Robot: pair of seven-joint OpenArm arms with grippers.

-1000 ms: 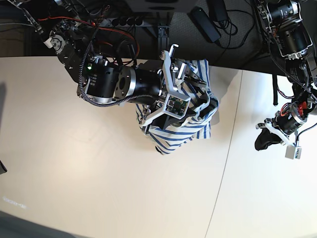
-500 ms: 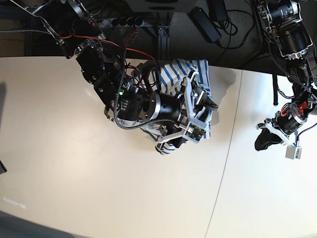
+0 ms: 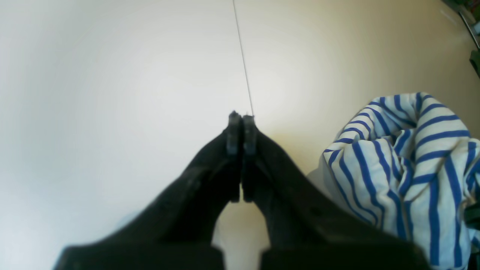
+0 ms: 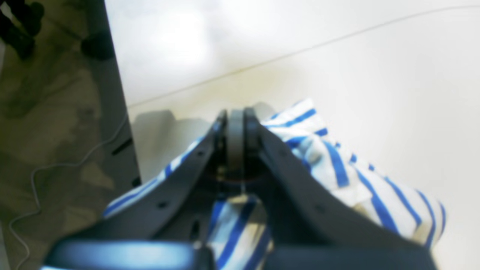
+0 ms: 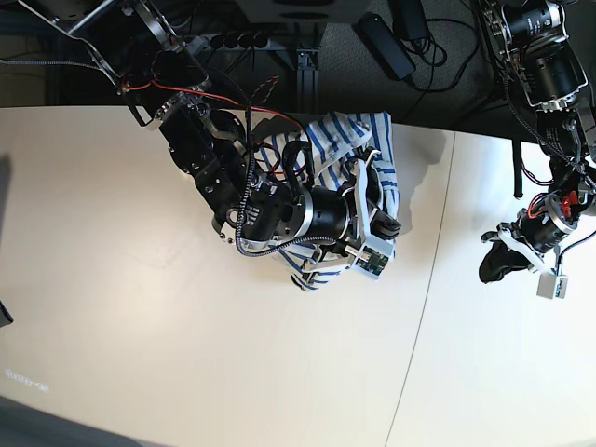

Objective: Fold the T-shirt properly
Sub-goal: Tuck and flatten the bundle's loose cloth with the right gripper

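Base view: shirt (image 5: 372, 140) is lying bunched in a heap near the far edge of the table (image 5: 140, 326), mostly hidden under the right arm (image 5: 233, 186). Right gripper (image 5: 389, 226) is sitting over the heap's near side; jaw state is hard to read here. Left gripper (image 5: 494, 265) is hanging well apart from the shirt, on the other side of the table seam (image 5: 419, 326), holding nothing.

Left wrist view: left gripper (image 3: 240, 123) is showing its fingers (image 3: 234, 135) pressed together, closed on nothing, hovering above bare table (image 3: 112, 75) by the seam (image 3: 243, 56). Shirt (image 3: 405, 168) is sitting crumpled to the side, not touching the gripper.

Right wrist view: blurry. Right gripper (image 4: 235, 123) is showing jaws closed tip to tip, with shirt (image 4: 337, 172) lying right under and beside the fingers (image 4: 221, 142). Cannot tell whether any fabric is pinched. Table edge (image 4: 116, 75) and floor (image 4: 45, 112) are showing beyond the heap.
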